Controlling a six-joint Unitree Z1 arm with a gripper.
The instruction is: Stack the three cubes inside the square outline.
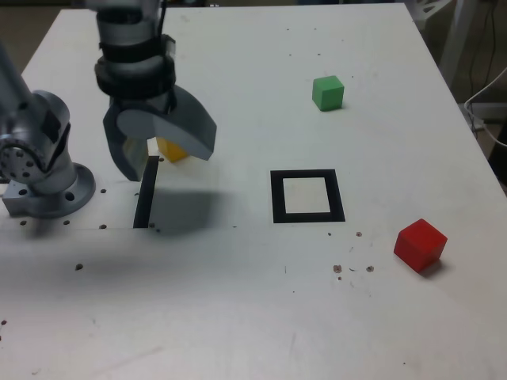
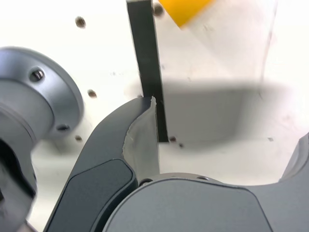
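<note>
Hovering over the white worktop [image 1: 238,317] with its two dark grey curved jaws spread wide and nothing between them, the arm's hand [image 1: 162,162] hangs near the exterior view's left edge. Take the square outline of thick black tape with a white centre [image 1: 307,196] as the landmark: it lies flat in the middle of the worktop, and its white inside is bare. The hand is well apart from it, off toward the exterior view's left, just above the straight strip of black tape [image 1: 146,198] stuck to the surface there.

Right behind the spread jaws sits the small solid yellow cube [image 1: 173,150], half hidden by them in the exterior view; it rests on the worktop just beyond the far end of the strip, well to the left of the outline in that view. The wrist view catches only one corner of that yellow cube [image 2: 185,10] at the picture's edge, beside the end of the black strip [image 2: 147,63], with one jaw's tip over the strip itself. The hand's shadow falls grey across the white surface between the strip and the outline.

The small solid green cube [image 1: 328,93] stands beyond the outline, toward the far side of the worktop, clearly apart from it. The small solid red cube [image 1: 420,245] sits nearer the camera than the outline and off to the exterior view's right, turned at an angle. The arm's round silver base [image 1: 47,182] stands left of the strip.
</note>
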